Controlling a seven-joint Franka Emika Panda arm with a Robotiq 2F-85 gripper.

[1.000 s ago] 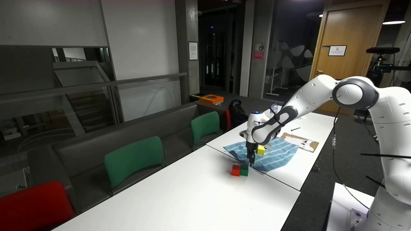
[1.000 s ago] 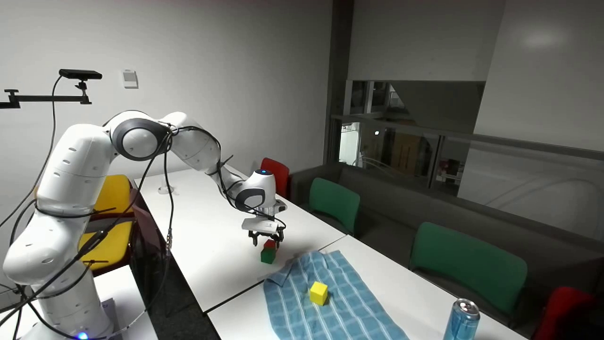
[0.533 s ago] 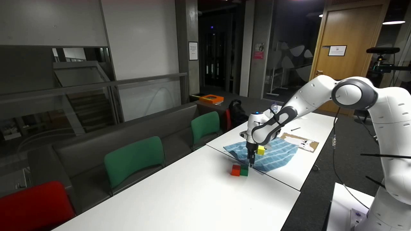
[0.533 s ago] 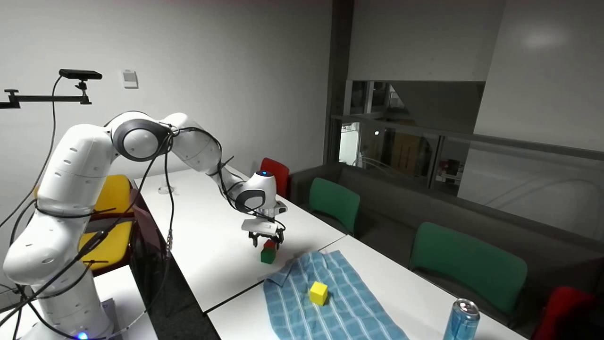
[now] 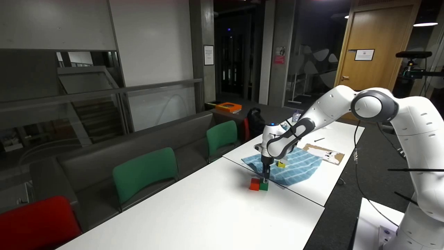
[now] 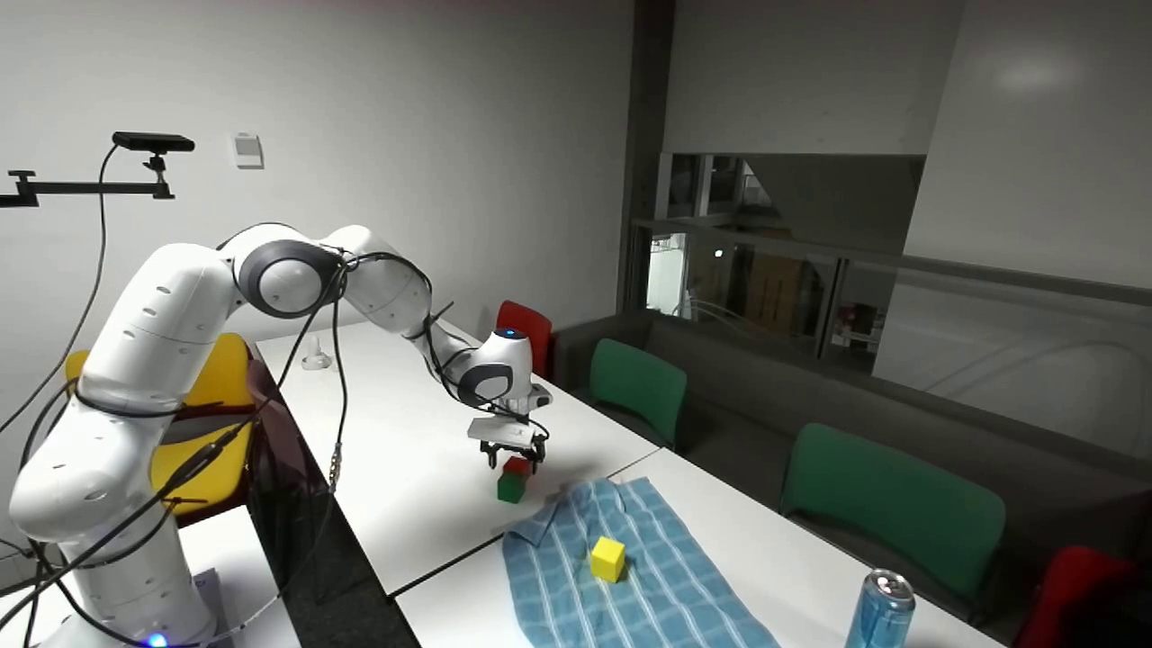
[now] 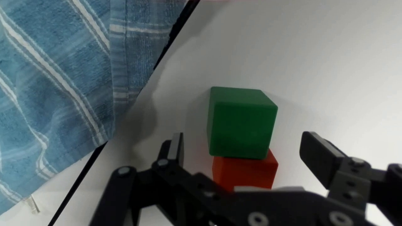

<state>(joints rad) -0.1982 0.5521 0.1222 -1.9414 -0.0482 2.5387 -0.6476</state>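
"State of the jaws?"

"Spread wide. In the wrist view the gripper (image 7: 243, 141) shows one finger to each side of the green cube (image 7: 242, 128) and the red cube (image 7: 246, 172), with a gap at both sides."

"Location of those cubes?"

"On the white table (image 5: 194, 208), red and green side by side; they touch."

"Surroundings?"

"A yellow cube (image 6: 607, 559) sits on a blue checked cloth (image 6: 558, 594) near them. A blue drink can (image 6: 880, 616) stands well apart, in an exterior view."
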